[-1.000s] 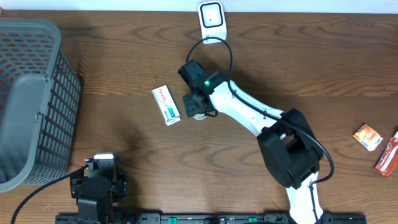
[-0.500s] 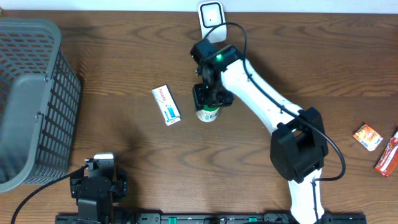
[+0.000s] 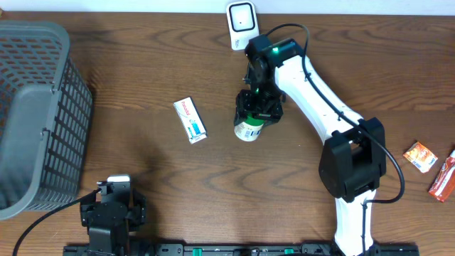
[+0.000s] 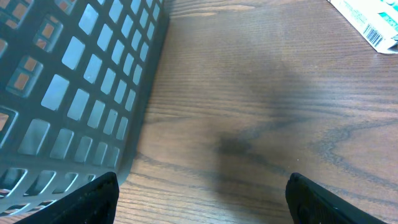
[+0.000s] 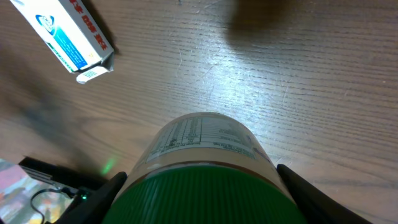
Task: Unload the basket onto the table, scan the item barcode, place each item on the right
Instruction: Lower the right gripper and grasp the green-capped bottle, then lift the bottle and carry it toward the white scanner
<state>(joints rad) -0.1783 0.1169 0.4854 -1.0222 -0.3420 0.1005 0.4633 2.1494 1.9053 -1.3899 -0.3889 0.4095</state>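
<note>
1. By the table's near-left corner, the left tool (image 4: 202, 198) stands wide, with nothing between its fingers.
2. A grey basket (image 3: 77, 107) sits along the left edge.
3. Toward the middle of the table, the right tool (image 3: 254, 114) grips a green-lidded jar (image 5: 202, 146); a white box (image 3: 190, 120) lies just left.
4. A white scanner (image 3: 242, 18) stands at the far edge, near the jar.

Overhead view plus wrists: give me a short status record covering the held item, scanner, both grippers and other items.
held item: green-lidded jar, clamped at the lid by right gripper
barcode: not visible; only fine print shows on the label
scanner: white scanner at far table edge, apart from the jar
left gripper: open, empty, beside basket
other items: white box to the jar's left in the overhead view; two snack packets at right edge
</note>
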